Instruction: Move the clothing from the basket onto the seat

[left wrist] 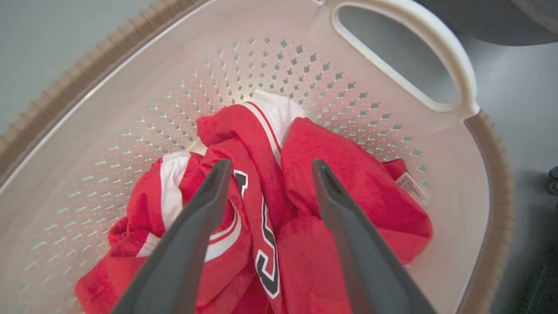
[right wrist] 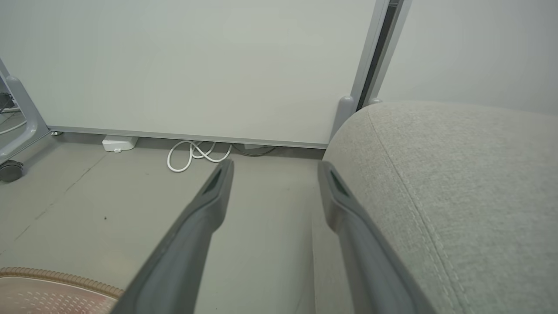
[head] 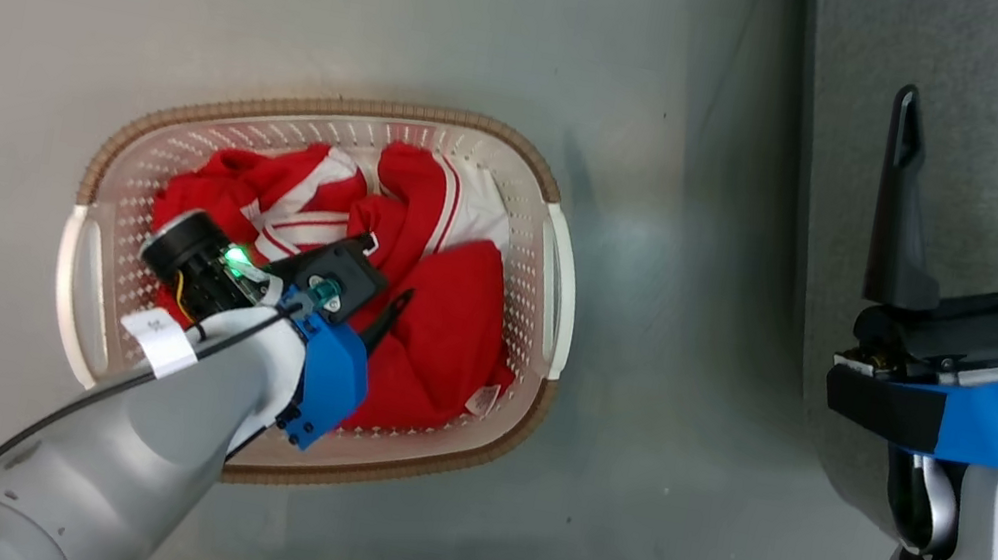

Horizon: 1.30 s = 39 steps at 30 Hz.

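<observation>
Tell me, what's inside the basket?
Inside the basket lie two crumpled red garments: a jersey with white stripes and lettering, and a plainer red one. The left end effector hangs open over them. The basket's floor under the clothes is covered.

- Bright, even, diffuse room light; no harsh glare.
- A soft shadow lies on the floor [head: 617, 209] just beyond the basket [head: 521, 147], on the side facing the right gripper [head: 969, 87].
- The fingers [left wrist: 183, 253] of the left gripper [left wrist: 271, 165] blur softly near the lens; the clothing [left wrist: 348, 183] between their tips is sharp.
- The basket rim bows with wide-angle distortion.
- The green wrist lights [head: 237, 257] bloom slightly.
</observation>
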{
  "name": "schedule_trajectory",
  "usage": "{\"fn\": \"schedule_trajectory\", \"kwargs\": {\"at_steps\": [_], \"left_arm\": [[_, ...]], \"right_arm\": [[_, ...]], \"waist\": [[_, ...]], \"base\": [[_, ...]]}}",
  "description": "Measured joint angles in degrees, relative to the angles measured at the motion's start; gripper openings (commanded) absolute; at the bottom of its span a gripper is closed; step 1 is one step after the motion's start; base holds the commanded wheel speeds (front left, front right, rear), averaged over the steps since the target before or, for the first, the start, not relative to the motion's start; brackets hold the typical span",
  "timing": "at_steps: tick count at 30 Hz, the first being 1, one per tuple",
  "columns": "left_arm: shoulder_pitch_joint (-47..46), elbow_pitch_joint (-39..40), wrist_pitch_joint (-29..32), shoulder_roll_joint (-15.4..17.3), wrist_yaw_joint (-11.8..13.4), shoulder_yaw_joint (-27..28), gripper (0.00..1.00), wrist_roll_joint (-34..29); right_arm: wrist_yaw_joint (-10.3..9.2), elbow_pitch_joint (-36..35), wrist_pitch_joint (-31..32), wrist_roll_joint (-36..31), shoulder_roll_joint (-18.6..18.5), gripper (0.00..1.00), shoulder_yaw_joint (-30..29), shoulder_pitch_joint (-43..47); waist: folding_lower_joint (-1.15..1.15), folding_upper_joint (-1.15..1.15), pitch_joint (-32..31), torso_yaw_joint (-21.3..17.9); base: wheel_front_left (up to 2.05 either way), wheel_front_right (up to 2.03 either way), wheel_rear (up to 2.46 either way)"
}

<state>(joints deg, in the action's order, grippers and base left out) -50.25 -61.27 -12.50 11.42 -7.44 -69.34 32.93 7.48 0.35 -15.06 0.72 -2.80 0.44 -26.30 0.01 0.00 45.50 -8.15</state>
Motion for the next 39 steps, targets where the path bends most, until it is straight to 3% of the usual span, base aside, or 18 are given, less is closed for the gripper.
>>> {"fn": "schedule_trajectory", "kwargs": {"at_steps": [9,22,23,24,25,33,39], "left_arm": [[-3.4,-2.1,2.9,0.7,0.0,-3.4,1.00,4.2],[-6.3,-3.7,6.6,0.8,0.0,-4.0,1.00,0.6],[-6.3,-3.9,7.0,0.7,0.0,-4.0,0.49,0.3],[-6.3,-4.1,7.0,0.7,0.0,-4.0,0.11,-0.3],[-6.4,-4.3,7.0,0.7,0.0,-4.0,0.00,-0.5],[-6.5,-4.7,6.6,0.2,0.0,-4.0,0.00,-1.1],[-6.0,-4.5,2.9,-0.7,0.0,-4.0,0.00,-0.3]], "right_arm": [[0.00,-3.3,0.0,-1.0,0.0,1.00,0.1,-1.5],[0.00,-6.4,0.0,-1.5,0.0,1.00,0.7,-2.0],[0.00,-6.6,0.0,-1.6,0.0,1.00,0.8,-2.0],[0.00,-6.8,0.0,-1.6,0.0,1.00,0.9,-2.0],[0.00,-7.1,0.0,-1.6,0.0,1.00,1.0,-2.0],[0.00,-7.3,0.0,-1.6,0.0,1.00,1.1,-2.0],[0.00,-6.5,0.0,-1.4,0.0,1.00,1.3,-2.0]], "waist": [[0.00,0.00,6.3,-0.2],[-0.01,0.00,12.1,-0.5],[-0.01,0.00,12.3,-0.6],[-0.01,0.00,12.4,-0.7],[-0.01,0.00,12.5,-0.8],[-0.01,0.00,11.8,-0.8],[-0.01,0.00,9.0,-0.4]], "base": [[0.00,0.00,0.00],[0.00,0.00,0.00],[0.00,0.00,0.00],[0.00,0.00,0.00],[0.00,0.00,0.00],[0.00,0.00,0.00],[0.00,0.00,0.00]]}}
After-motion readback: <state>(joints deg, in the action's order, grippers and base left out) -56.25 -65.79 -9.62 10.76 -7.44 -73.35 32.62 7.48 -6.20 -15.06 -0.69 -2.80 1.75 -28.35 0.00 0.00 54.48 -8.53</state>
